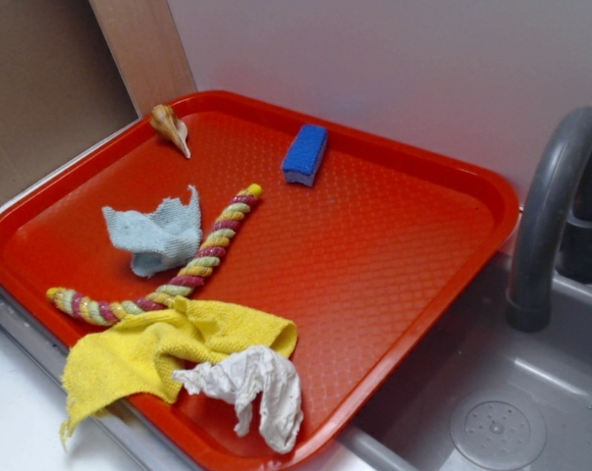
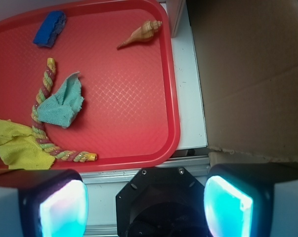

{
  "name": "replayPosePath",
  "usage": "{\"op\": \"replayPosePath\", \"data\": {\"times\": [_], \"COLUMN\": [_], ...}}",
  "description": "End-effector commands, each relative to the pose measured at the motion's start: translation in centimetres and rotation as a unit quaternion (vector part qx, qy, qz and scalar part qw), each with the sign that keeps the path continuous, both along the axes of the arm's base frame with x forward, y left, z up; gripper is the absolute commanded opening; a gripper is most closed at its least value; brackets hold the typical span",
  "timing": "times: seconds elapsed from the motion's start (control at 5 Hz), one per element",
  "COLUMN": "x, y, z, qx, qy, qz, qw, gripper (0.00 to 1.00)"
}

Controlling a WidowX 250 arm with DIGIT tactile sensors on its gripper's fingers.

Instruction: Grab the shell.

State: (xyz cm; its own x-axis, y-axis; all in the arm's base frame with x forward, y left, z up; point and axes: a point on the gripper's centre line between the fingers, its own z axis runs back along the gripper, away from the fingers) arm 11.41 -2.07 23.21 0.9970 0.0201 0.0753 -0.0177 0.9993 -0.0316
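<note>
Gripper (image 2: 146, 197) fingers spread wide, holding nothing, hanging off the red tray (image 2: 171, 98) edge. Shell (image 2: 141, 33) lies untouched in the tray's far corner (near the wall). Everything left: approach, descend, close.

A toy kitchen setup here: grey plastic sink basin (image 1: 492, 412) with its curved grey plastic faucet (image 1: 551, 216), near right.

Black two-finger gripper (image 2: 146, 202) seen only from wrist camera, pointing down. Jaws spread wide, nothing between. Glowing cyan fingertip pads (image 2: 227, 207) at lower frame corners. Arm absent from exterior view.
</note>
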Motion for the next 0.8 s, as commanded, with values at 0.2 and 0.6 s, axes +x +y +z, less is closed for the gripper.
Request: {"op": "replayPosePath", "data": {"times": [0.2, 0.6], "x": [6.6, 13.0], "y": [-3.7, -5.9], "z": [-3.2, -8.0], "qx": [-0.038, 0.029], "qy": [-0.065, -0.167], "qz": [0.248, 0.254], "qw": [0.966, 0.952], "gripper": [1.0, 1.0]}}
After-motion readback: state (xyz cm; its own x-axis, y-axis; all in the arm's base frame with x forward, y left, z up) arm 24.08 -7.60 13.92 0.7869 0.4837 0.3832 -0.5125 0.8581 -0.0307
